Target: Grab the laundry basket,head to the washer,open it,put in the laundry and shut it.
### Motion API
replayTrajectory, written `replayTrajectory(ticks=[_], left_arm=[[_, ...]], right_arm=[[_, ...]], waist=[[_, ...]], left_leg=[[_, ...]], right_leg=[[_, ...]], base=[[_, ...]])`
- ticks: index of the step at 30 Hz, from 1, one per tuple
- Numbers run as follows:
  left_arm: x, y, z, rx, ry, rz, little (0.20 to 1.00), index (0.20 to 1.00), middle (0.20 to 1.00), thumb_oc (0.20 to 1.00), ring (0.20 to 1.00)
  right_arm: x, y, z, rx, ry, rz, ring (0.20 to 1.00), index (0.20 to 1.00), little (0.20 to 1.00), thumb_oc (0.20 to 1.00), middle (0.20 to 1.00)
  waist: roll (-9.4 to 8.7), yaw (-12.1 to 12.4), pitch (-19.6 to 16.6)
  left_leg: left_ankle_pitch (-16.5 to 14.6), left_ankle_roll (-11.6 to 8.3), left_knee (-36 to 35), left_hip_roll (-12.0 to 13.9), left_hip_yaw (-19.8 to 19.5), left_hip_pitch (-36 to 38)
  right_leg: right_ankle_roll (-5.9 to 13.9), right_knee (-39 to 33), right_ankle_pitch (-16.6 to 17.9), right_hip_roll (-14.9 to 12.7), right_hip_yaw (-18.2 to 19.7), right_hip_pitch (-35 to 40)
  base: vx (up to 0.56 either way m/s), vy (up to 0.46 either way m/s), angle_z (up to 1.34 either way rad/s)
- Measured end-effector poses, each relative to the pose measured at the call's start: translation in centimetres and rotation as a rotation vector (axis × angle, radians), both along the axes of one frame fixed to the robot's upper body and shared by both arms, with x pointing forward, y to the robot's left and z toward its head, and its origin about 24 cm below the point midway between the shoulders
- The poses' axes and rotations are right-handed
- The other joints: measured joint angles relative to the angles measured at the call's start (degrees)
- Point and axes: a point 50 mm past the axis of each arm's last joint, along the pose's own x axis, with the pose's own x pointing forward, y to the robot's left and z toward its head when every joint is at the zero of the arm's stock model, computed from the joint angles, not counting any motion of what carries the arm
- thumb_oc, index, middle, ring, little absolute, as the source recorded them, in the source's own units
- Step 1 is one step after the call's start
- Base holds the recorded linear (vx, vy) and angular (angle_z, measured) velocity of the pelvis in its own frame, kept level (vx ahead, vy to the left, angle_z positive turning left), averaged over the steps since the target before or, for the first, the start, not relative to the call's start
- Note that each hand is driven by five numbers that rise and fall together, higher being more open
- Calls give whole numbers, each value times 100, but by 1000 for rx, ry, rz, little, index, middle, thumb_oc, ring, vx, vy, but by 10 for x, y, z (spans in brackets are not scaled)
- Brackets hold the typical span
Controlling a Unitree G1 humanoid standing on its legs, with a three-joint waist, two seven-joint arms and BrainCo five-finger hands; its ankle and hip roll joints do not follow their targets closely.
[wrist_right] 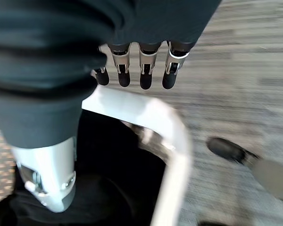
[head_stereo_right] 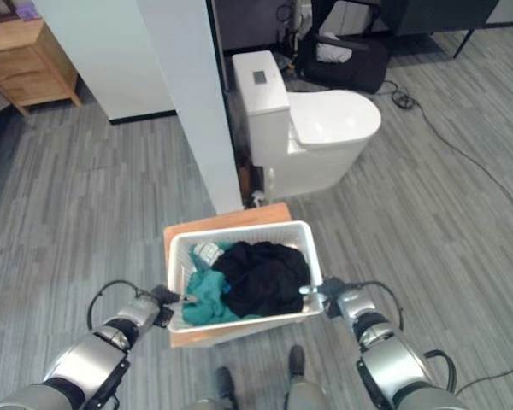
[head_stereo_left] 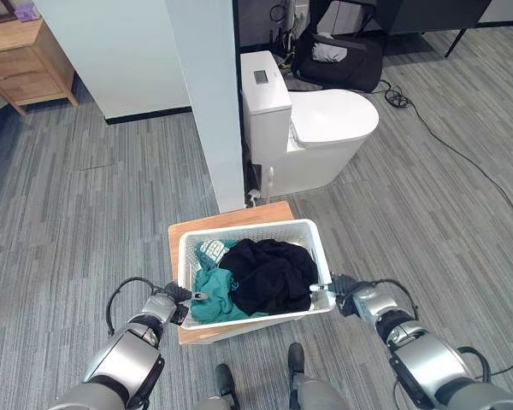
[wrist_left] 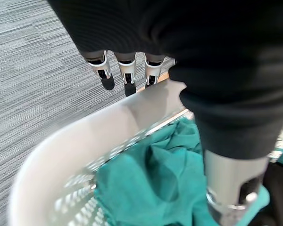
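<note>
A white laundry basket (head_stereo_left: 248, 229) stands on a low wooden table (head_stereo_left: 231, 218) right in front of me. It holds a black garment (head_stereo_left: 269, 273) and a teal cloth (head_stereo_left: 209, 295). My left hand (head_stereo_left: 173, 312) is at the basket's left rim (wrist_left: 108, 132), fingers (wrist_left: 127, 75) straight down the outside and thumb over the teal cloth (wrist_left: 151, 179) inside. My right hand (head_stereo_left: 349, 297) straddles the right rim (wrist_right: 146, 113) the same way, its thumb (wrist_right: 47, 174) above the black garment (wrist_right: 108, 188). Neither hand's fingers are curled round the rim.
A white toilet (head_stereo_left: 325, 124) stands just beyond the table, beside a white wall end (head_stereo_left: 209, 102). A wooden cabinet (head_stereo_left: 26, 64) is at the far left, a black office chair at the back. A cable (head_stereo_left: 462, 162) crosses the grey floor on the right.
</note>
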Motion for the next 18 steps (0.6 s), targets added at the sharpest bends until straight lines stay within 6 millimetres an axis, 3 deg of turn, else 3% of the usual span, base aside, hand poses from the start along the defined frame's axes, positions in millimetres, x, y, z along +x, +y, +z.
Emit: replayTrajectory(ticks=[18], left_arm=[[1, -2, 0, 0, -11, 4, 1000, 1000, 1000, 1000, 1000]], right_arm=[[2, -9, 5, 8, -24, -16, 1000, 1000, 1000, 1000, 1000]], waist=[[110, 30, -118]], left_leg=[[18, 16, 1, -12, 152, -39]], right_leg=[[-7, 1, 45, 10, 154, -121]], base=[[-3, 4, -4]])
